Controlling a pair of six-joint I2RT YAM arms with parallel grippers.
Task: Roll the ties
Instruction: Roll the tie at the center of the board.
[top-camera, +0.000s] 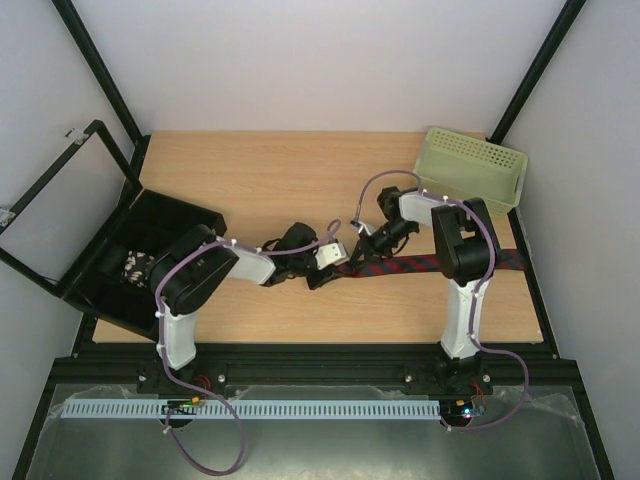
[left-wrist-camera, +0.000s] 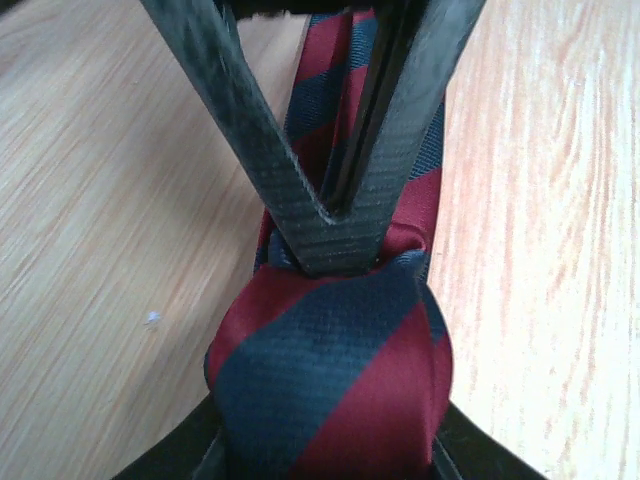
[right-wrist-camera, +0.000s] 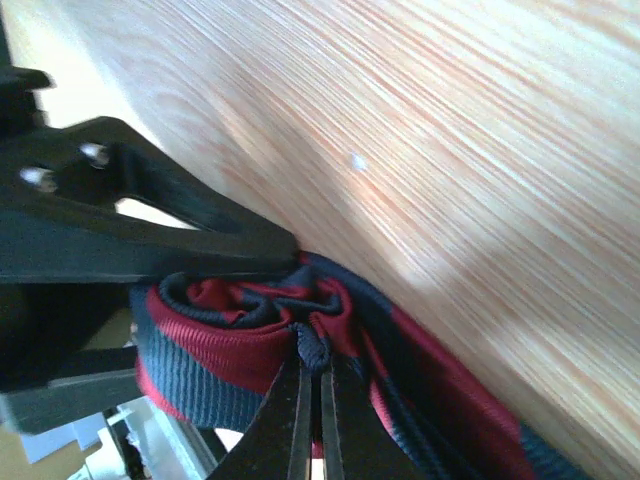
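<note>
The dark red tie with navy stripes lies across the right half of the table, and its left end is wound into a small roll. My left gripper holds that roll between its fingers, which show at the bottom corners of the left wrist view. My right gripper comes in from the far side. Its thin fingers are pinched on a navy fold at the roll's centre. The same fingers show as a black V above the roll.
A pale green perforated basket stands at the back right corner. An open black box sits at the left edge with a patterned item inside. The tie's wide end reaches the table's right edge.
</note>
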